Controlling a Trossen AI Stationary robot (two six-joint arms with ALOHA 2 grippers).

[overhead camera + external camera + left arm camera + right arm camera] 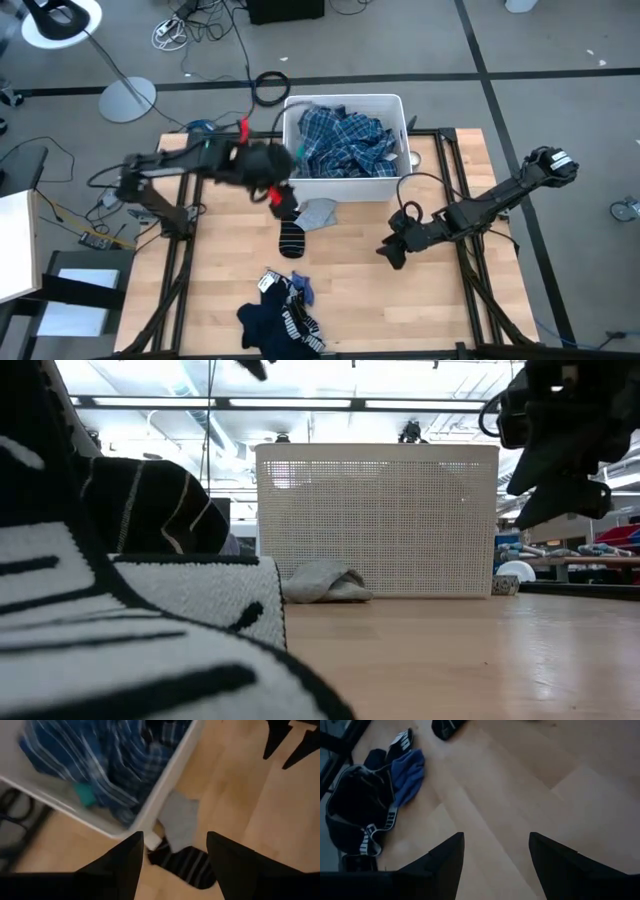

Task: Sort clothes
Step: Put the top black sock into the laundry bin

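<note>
The surface (420, 300) is light wood planking on a dark metal frame (178, 270). The surrounding floor (560, 40) is grey, crossed by dark seam lines. Loose cables (195, 20) lie on it, with a coiled black cable (270, 87) nearby. A white round lamp base (127, 98) stands on the floor. Overhead, fluorescent ceiling lights (290, 403) run in rows; distant shelving, possibly workbenches (585, 555), appears behind.

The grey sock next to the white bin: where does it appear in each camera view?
High view: the grey sock lies on the table just in front of the white bin, near its left corner.
Low view: the sock lies at the foot of the bin, left of centre.
Left wrist view: the sock lies by the bin's corner.
Right wrist view: not in it.
Shared landmark: the bin.
</note>
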